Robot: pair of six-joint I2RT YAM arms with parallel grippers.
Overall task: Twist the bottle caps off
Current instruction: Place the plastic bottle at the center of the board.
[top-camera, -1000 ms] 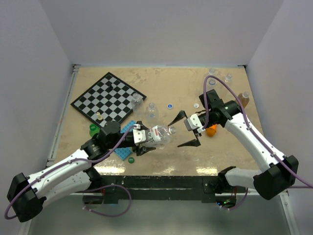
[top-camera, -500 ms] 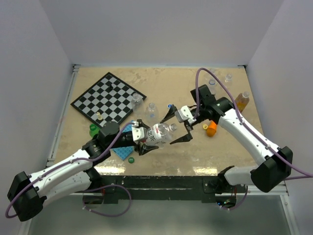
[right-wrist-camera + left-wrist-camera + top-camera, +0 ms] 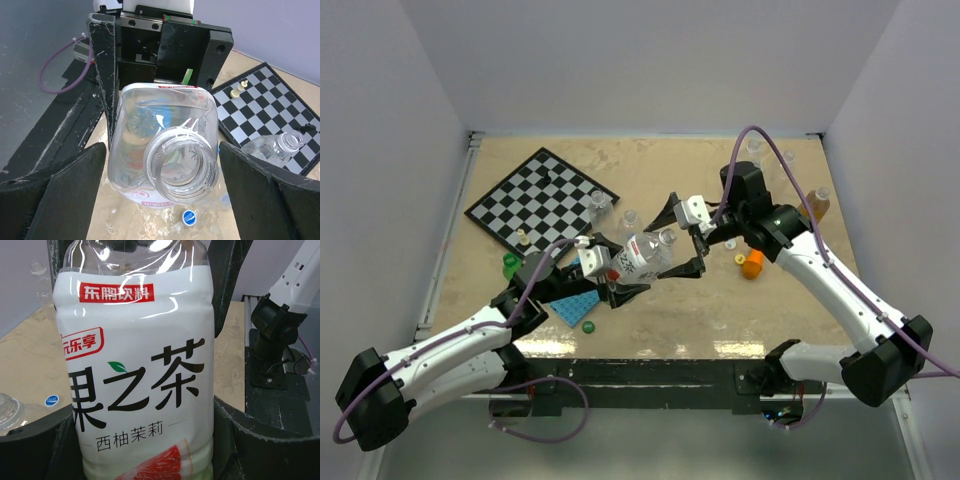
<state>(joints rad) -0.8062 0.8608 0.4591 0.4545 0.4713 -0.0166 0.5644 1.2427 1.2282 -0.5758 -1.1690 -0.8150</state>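
Left end effector [image 3: 618, 268] is clamped on the labelled bottle [image 3: 640, 256], held above the table [image 3: 650, 170]; its neck is open, cap already off. Right end effector [image 3: 665, 250] jaws spread wide, straddling the neck, gripping nothing. One blue cap [image 3: 187, 216] lies loose on the table below; the other bottles are too small to judge.

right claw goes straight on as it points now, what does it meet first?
The open, capless neck of the labelled bottle held by the left claw, centred between the right claw's open fingers. Gap unclear.
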